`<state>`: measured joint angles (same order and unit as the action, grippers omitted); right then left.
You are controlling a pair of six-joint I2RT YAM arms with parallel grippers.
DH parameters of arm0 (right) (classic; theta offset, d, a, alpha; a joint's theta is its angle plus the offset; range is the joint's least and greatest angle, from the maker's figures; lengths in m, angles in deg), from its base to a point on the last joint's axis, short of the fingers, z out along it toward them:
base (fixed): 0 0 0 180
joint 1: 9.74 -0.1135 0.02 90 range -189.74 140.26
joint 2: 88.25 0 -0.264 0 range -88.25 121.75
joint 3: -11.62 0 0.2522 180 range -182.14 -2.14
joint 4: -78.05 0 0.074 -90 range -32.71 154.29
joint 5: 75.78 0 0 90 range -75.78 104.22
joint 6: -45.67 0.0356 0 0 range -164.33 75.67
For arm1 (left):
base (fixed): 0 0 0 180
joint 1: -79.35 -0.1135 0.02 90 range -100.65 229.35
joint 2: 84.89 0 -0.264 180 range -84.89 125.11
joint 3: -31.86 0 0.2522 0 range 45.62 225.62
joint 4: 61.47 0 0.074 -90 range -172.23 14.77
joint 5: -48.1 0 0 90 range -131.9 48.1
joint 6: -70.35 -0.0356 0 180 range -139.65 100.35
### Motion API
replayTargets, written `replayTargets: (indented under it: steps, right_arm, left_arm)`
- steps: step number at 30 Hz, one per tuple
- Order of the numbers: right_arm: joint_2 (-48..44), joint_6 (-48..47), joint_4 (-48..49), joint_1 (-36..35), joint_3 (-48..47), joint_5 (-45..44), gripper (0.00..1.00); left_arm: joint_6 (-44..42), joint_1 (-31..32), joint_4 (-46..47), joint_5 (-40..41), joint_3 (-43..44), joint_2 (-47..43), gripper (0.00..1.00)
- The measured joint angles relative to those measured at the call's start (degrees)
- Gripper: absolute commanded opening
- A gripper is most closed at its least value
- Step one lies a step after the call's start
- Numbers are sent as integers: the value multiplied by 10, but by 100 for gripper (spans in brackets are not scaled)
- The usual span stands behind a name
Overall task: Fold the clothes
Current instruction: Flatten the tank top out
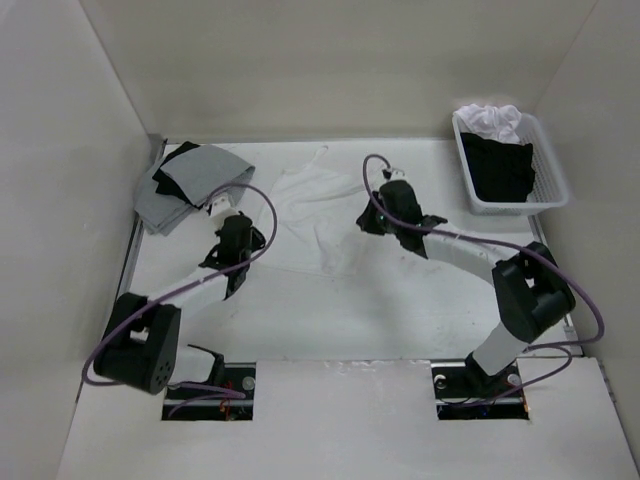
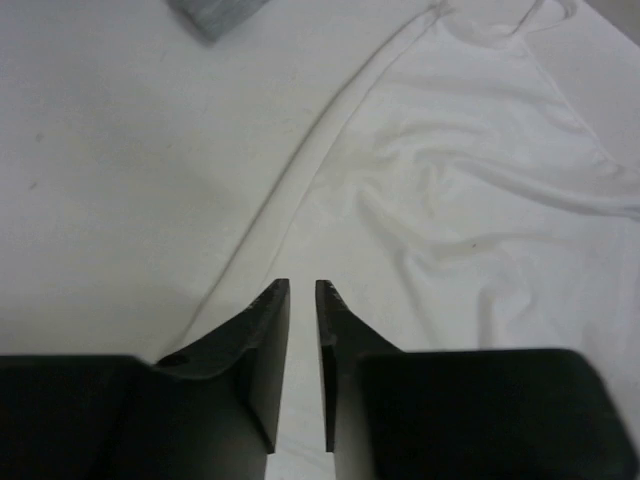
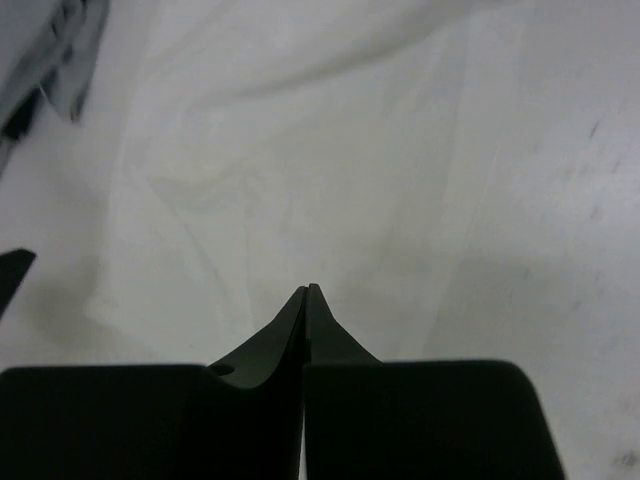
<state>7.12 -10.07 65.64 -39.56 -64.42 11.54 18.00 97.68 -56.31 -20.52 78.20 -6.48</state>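
On the table (image 1: 400, 300), thin wrinkled camisole (image 1: 305, 215)

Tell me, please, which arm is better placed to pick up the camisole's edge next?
Left, probably: the left gripper hangs slightly open at the camisole edge; the right gripper is shut over the fabric.

We've got two black claws here, left claw (image 2: 302, 285) and right claw (image 3: 308, 288), each with two flat fingers (image 2: 265, 345) tapering to points. Behind them we see white arm tubes (image 1: 460, 246), chunky black joints (image 1: 140, 345) and looping purple cables (image 1: 270, 210).
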Motion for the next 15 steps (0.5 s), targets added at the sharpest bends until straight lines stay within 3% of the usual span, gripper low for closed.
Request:
replayTargets:
  steps: [2,5,15]
  right_arm:
    - [-27,14,10,-27,66,-1,5]
    - [-69,30,23,-49,149,-5,9]
    - [-178,61,80,-104,295,-35,23]
  left_arm:
    - [11,2,-15,9,-43,-45,29]
    - [21,-1,-33,13,-74,-84,35]
    - [11,10,-36,-4,-83,-37,29]
